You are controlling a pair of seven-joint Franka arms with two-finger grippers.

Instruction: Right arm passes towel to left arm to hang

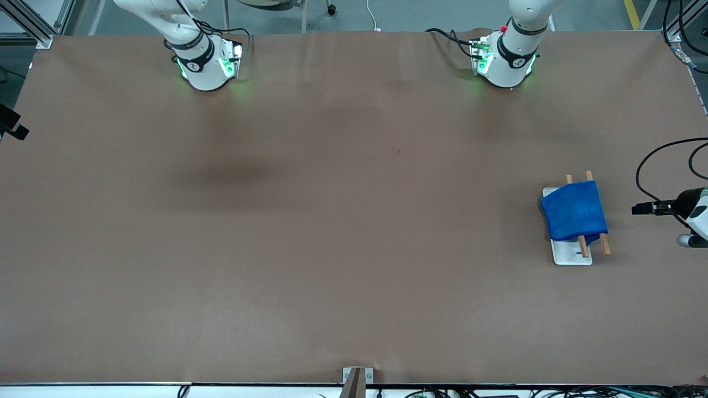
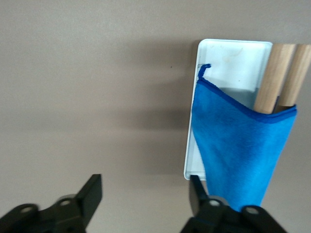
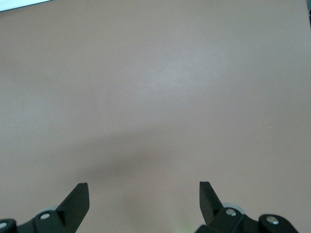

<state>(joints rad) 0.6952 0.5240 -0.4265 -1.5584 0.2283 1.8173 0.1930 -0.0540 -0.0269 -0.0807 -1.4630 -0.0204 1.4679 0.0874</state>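
Table (image 1: 332,249): a broad brown sheet; most of it lies bare, from the robots' bases down to the edge nearest the front camera.
Table edges: the edge nearest the front camera carries a small grey bracket (image 1: 357,380) at 6 o'clock in the front view; aluminium frame posts stand at the corners by the bases.
Rack (image 1: 572,251): a white flat base plate with two wooden rods (image 1: 604,242) held above it, toward the left arm's end of the table, at about 4 o'clock from the middle of the front view.
Towel (image 1: 574,211): bright blue, draped over both rods; it covers most of their length, and the rod ends stick out at either side of the cloth.
Towel detail: in the left wrist view the towel (image 2: 240,150) sags between the rods (image 2: 272,77) and hangs down over the white plate (image 2: 233,53); its thread loop (image 2: 203,69) curls up at one corner, over the plate.
Rack surroundings: bare table on every side, with the widest open stretch toward the right arm's end.
Left arm (image 1: 511,50): its base with the red button sits at 1 o'clock in the front view; its wrist shows at the frame's edge near 3 o'clock, just beside the rack.
Left gripper (image 2: 146,194): fingers spread wide, holding nothing, over bare table just beside the plate's edge; one fingertip overlaps the towel's hanging edge in its wrist view.
Right arm (image 1: 193,50): base at 11 o'clock in the front view; it waits, well apart from the rack.
Right gripper (image 3: 144,199): fingers spread apart, empty, over bare brown table.
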